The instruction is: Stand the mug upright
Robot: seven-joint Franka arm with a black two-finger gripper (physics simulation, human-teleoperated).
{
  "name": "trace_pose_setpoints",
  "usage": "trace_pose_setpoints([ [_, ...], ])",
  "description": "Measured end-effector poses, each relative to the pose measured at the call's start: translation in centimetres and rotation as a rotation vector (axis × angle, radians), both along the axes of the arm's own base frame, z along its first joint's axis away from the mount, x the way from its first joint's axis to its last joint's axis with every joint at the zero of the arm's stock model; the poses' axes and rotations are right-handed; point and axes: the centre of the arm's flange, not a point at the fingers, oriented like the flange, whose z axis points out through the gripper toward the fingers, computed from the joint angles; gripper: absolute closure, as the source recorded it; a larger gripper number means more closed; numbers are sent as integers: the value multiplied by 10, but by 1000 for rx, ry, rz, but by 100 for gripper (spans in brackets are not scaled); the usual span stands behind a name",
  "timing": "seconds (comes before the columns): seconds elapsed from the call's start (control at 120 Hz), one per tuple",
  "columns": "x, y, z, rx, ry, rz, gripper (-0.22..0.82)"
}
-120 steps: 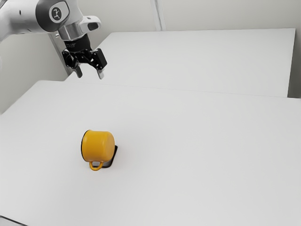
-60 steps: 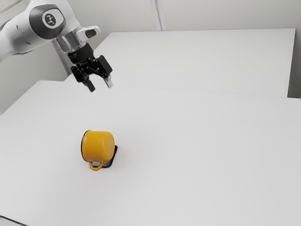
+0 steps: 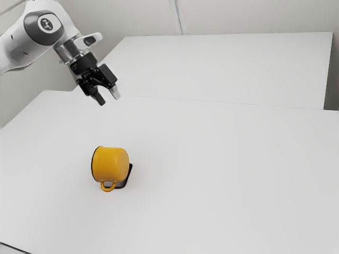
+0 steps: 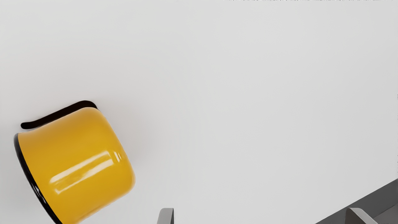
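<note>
Mug [image 3: 110, 164] lay on its side; judged stiff, slippery, light; body [image 4: 74, 165] seemed best hold. Gripper [image 3: 109, 99] stood spread, empty.

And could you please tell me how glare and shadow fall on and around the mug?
Wrist view: bright streaks of glare along the mug, faint soft-edged shading on the table around it; exterior view: no such streaks on the mug, the table pale and softly lit.
</note>
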Motion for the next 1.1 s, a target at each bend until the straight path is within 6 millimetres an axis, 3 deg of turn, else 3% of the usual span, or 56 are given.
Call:
trace_pose_setpoints([
  [0.092, 1, 37, -11, -23, 6, 45, 0],
  [0.233, -17, 158, -33, -82, 13, 230, 0],
  [0.3, -24, 187, -46, -105, 20, 269, 0],
  [0.458, -6, 188, -89, -178, 44, 231, 0],
  [0.567, -5, 204, -117, -227, 50, 240, 0],
  [0.65, -17, 208, -141, -287, 62, 261, 0],
  [0.775, -46, 191, -159, -381, 43, 300, 0],
  [1.0, -57, 193, -209, -485, 19, 351, 0],
  [1.1, -65, 184, -230, -561, 18, 362, 0],
])
